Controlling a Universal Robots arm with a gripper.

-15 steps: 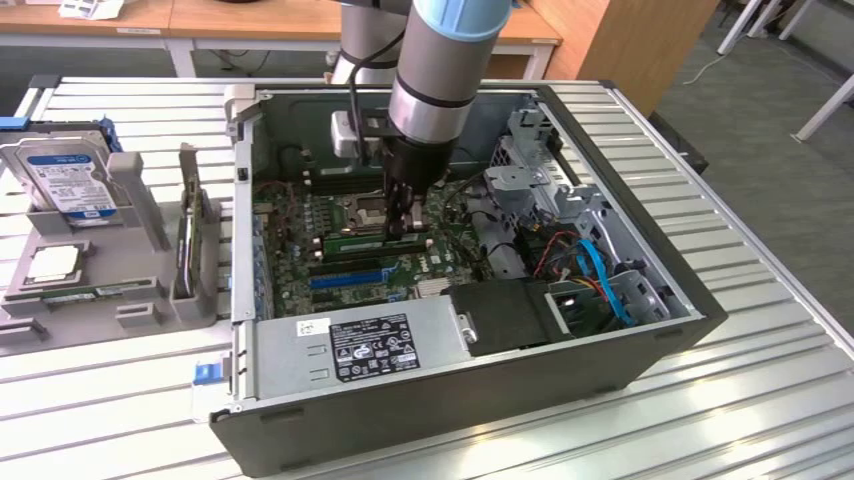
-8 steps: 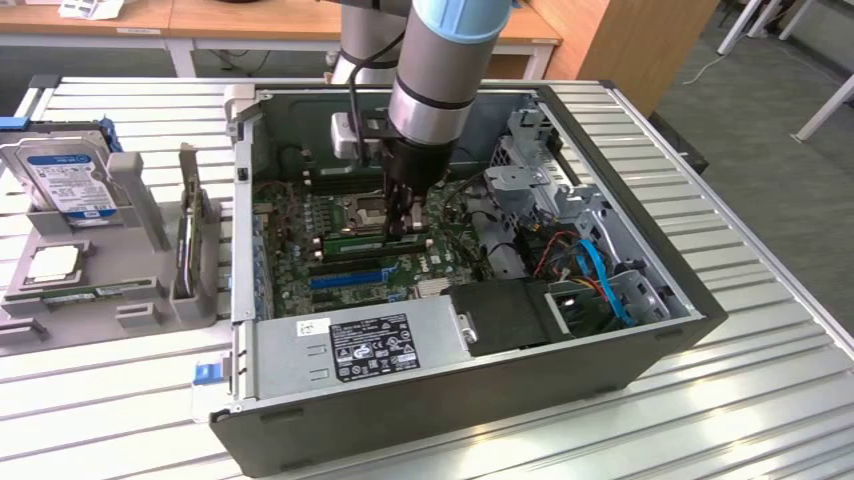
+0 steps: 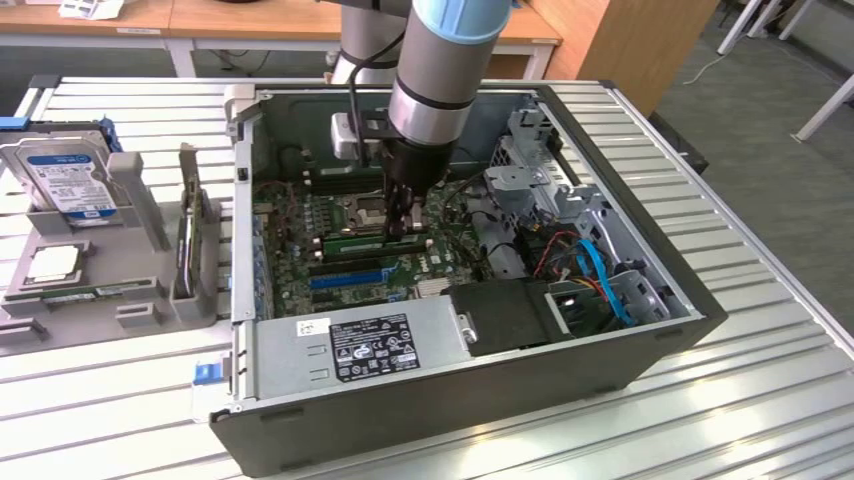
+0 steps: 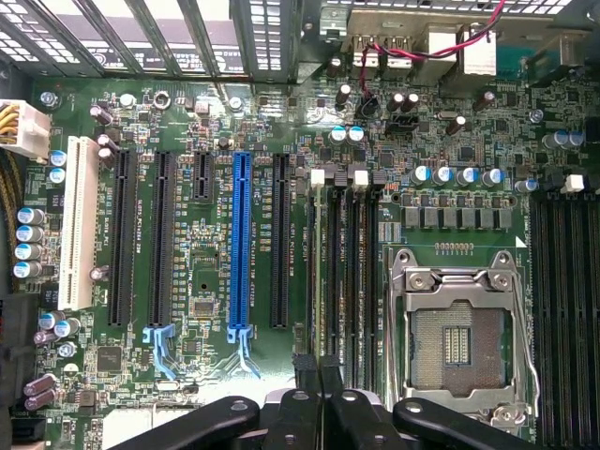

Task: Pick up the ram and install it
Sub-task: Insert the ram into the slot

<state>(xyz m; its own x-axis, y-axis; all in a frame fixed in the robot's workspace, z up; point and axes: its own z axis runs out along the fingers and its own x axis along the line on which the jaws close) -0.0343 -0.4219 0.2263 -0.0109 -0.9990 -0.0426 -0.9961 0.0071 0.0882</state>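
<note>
The ram is a thin green stick standing on edge among the memory slots beside the empty processor socket, inside the open computer case. My gripper reaches straight down into the case, and its fingers are pinched together at the end of the stick towards the exterior view's right. In the wrist view the black fingertips of the gripper are pressed together, and the stick's top edge runs away from them as a thin line. A second stick like it lies on the grey tray.
The long blue expansion slot lies beside the memory slots. A labelled power supply, drive cage and blue and red cables crowd the case. The tray also holds a hard drive and a square silver processor chip.
</note>
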